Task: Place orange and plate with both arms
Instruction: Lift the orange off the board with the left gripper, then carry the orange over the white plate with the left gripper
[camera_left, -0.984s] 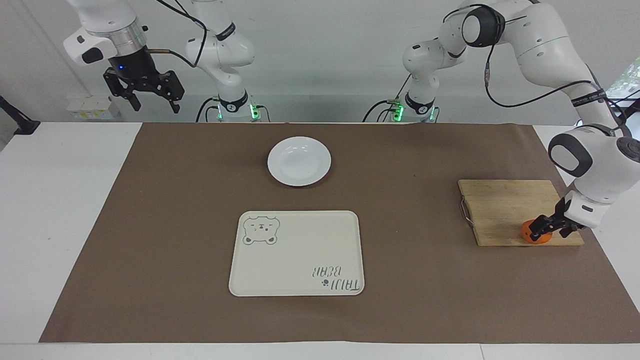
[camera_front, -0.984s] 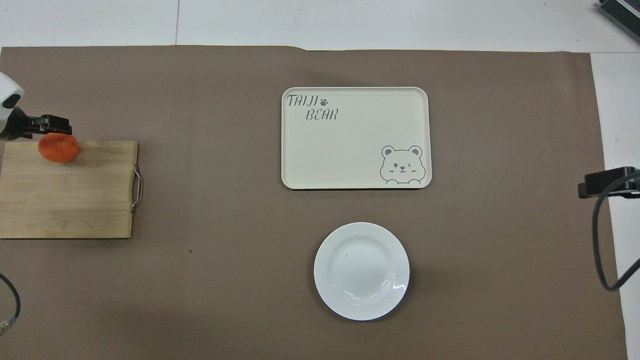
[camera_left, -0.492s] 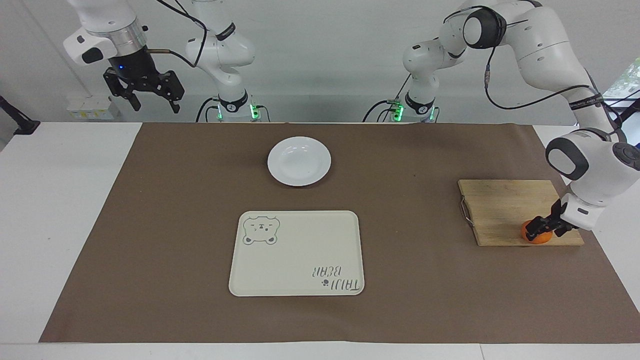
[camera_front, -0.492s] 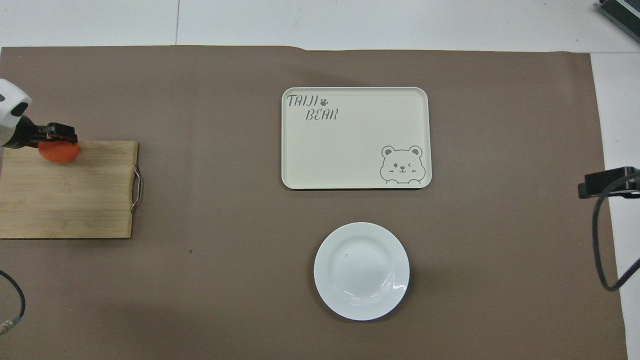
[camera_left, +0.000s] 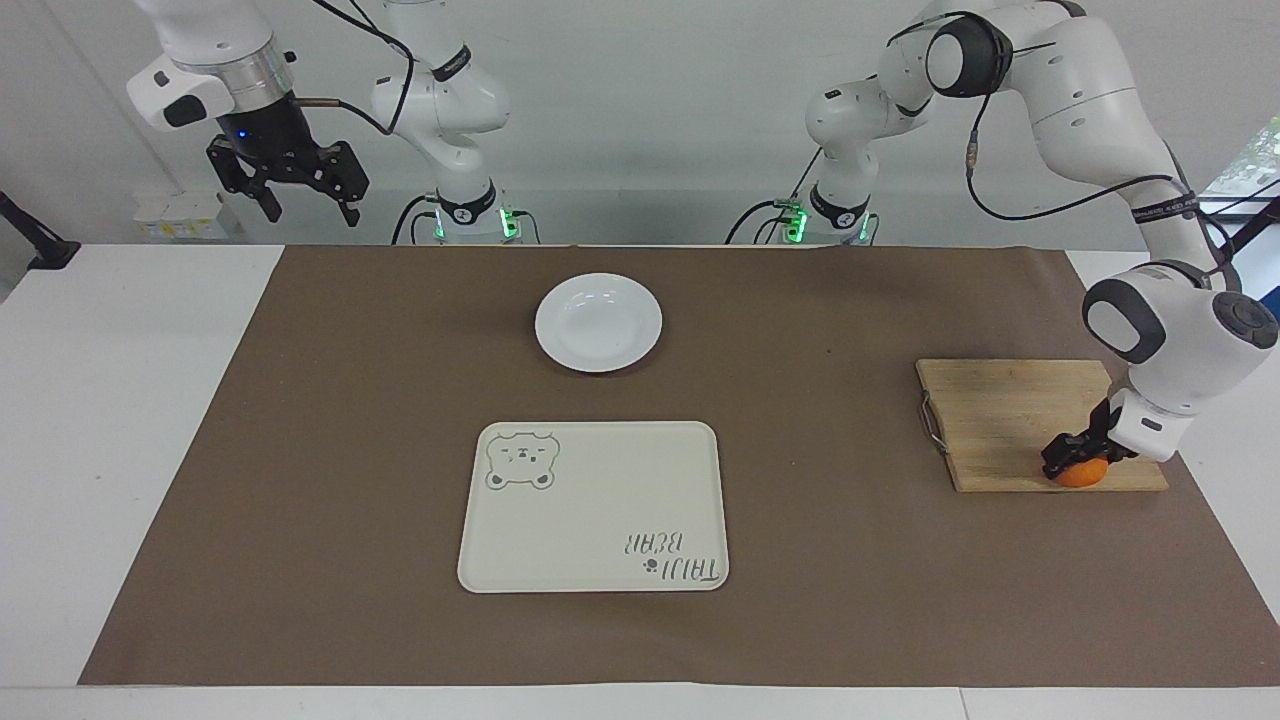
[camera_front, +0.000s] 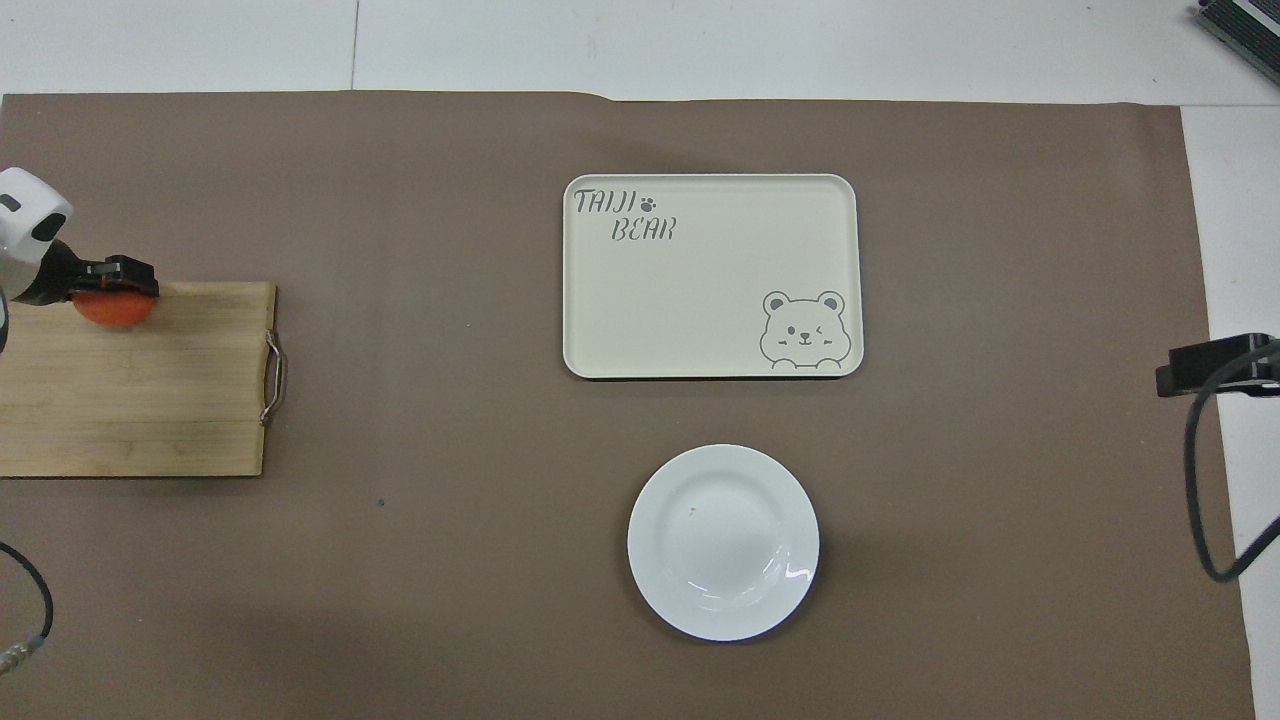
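The left claw (camera_front: 118, 290) is clamped on the orange (camera_front: 112, 309) at the cutting board's (camera_front: 140, 390) edge farthest from the robots — the tray (camera_front: 700, 300) and, nearer the robots, the plate (camera_front: 722, 541) lie mid-surface.

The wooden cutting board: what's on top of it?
One orange sits at the cutting board's edge, with the left gripper shut on it. The gripper covers the orange's top.

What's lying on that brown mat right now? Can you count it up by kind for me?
Small round orange fruit: 1
Round glossy white plate: 1
Cream rectangular tray with bear drawing: 1
Wooden cutting board: 1
Total: 4
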